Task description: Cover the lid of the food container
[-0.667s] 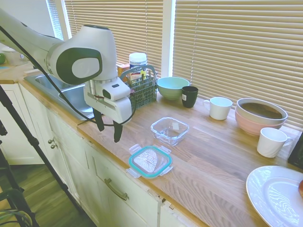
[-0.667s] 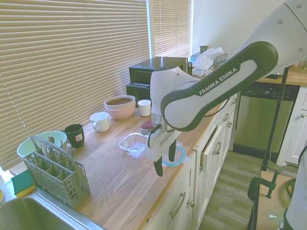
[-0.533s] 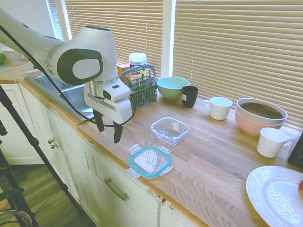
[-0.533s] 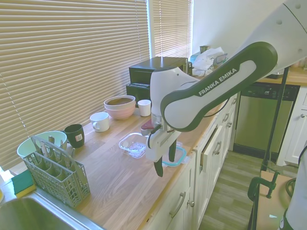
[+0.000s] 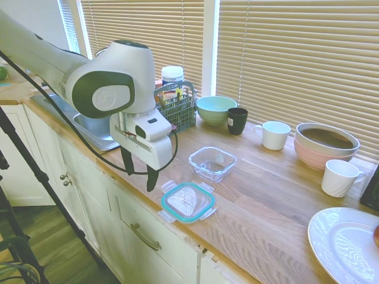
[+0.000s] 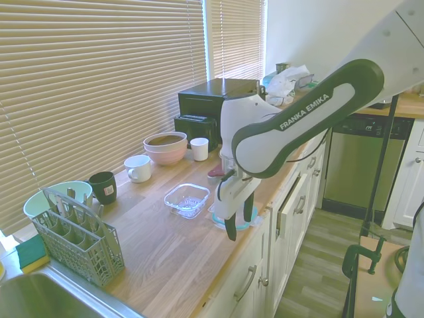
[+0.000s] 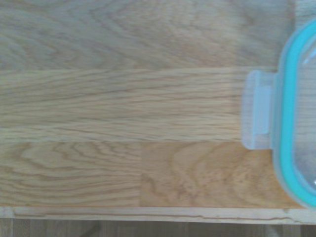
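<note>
Your gripper (image 5: pixel 140 173) hangs with fingers apart and empty above the wooden counter (image 5: pixel 266 189), just beside the teal-rimmed lid (image 5: pixel 188 202), which lies flat near the front edge; the glass food container (image 5: pixel 212 162) sits uncovered just behind it.

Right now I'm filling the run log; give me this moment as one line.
claw: open, empty, beside lid | lid: flat on counter, near front edge | food container: uncovered, behind lid

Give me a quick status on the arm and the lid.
Gripper open, empty, beside the lid. Lid flat on the countertop, near its front edge. Food container uncovered just behind. Nothing between them.
</note>
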You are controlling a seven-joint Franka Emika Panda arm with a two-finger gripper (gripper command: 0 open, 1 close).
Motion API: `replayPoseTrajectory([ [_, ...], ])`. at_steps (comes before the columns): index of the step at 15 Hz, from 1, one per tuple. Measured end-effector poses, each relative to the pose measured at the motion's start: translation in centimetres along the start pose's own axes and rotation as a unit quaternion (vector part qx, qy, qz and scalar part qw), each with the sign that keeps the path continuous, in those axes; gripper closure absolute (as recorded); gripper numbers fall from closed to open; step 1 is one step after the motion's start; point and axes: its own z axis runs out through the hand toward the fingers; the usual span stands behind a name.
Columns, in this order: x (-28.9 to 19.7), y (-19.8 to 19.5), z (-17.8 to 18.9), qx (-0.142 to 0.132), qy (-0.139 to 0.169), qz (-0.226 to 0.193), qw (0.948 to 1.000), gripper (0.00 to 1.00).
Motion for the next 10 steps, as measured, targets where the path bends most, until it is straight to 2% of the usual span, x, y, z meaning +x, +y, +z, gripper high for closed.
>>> replayPoseTrajectory([
  [5,4.6,6.1,-0.4,0.032,-0.014,0.029,0.999,0.0],
  [10,7.8,10.7,-0.3,0.064,-0.023,0.027,0.9973,0.0],
])
